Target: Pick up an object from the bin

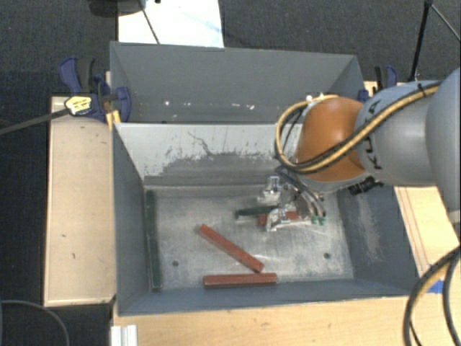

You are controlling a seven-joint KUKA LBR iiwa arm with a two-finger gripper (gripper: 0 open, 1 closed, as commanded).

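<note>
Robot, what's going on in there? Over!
Gripper down on bin floor, right side. Green stick beside it, grip unclear. Slanted red stick, flat one lie apart, nearer front.

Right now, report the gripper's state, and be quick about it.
Gripper: low in the bin, beside a dark green stick and a small red piece. Whether it is open, shut or holding anything cannot be told.

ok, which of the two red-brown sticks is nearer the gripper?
The diagonal stick mid-floor; the level stick lies along the bin at its near edge, farther from the gripper.
</note>
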